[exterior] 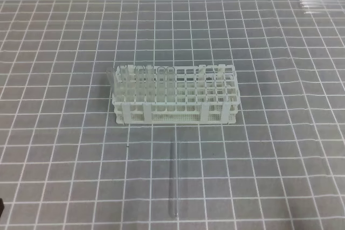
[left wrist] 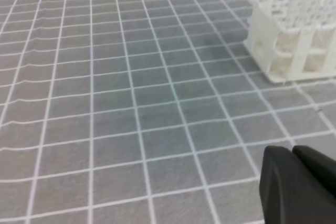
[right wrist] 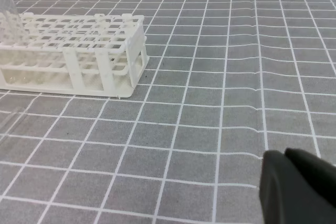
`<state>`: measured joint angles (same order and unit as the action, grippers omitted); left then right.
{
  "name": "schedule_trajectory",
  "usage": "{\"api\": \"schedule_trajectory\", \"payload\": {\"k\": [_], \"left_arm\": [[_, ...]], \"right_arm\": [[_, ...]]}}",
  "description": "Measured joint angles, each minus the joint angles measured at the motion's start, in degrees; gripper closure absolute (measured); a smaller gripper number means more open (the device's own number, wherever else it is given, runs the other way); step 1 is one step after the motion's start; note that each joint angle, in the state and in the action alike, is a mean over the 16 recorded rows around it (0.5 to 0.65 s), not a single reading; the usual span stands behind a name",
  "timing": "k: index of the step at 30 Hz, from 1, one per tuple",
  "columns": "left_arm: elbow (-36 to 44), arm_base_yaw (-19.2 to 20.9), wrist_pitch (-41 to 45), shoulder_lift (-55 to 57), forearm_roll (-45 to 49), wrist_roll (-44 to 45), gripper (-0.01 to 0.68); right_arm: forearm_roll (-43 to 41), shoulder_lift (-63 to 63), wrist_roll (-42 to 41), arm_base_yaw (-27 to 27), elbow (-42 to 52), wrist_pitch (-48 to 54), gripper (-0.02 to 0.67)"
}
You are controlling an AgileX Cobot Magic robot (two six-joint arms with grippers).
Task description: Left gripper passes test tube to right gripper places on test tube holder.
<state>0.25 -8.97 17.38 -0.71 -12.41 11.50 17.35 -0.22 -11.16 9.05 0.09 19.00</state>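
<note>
- Left gripper [left wrist: 294, 153]: low over the mat [exterior: 64, 133], fingers pressed together, nothing between them.
- Right gripper [right wrist: 286, 156]: likewise low over the mat, fingers pressed together, empty.
- Tube [exterior: 173, 179]: lies flat on the mat, near the front edge, apart from both grippers, pointing towards the rack.
- Rack [exterior: 175, 109]: stands upright beyond the tube; several clear tubes fill its left-hand holes.
- Spare tubes [exterior: 322, 2]: lying at the far right corner.
</note>
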Motion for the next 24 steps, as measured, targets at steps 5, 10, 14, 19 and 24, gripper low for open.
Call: {"api": "schedule_trajectory", "payload": {"k": [5, 10, 14, 19, 24], "left_arm": [[0.0, 0.0, -0.1, -0.1, 0.1, 0.0, 0.675], [0.1, 0.0, -0.1, -0.3, 0.2, 0.0, 0.675], [0.2, 0.0, -0.2, -0.4, 0.3, 0.0, 0.675], [0.0, 0.0, -0.4, 0.1, 0.2, 0.0, 0.675], [0.0, 0.0, -1.7, 0.1, -0.9, 0.0, 0.675]], "right_arm": [[0.0, 0.0, 0.0, 0.0, 0.0, 0.0, 0.662], [0.0, 0.0, 0.0, 0.0, 0.0, 0.0, 0.662], [0.0, 0.0, 0.0, 0.0, 0.0, 0.0, 0.662], [0.0, 0.0, 0.0, 0.0, 0.0, 0.0, 0.662], [0.0, 0.0, 0.0, 0.0, 0.0, 0.0, 0.662]]}}
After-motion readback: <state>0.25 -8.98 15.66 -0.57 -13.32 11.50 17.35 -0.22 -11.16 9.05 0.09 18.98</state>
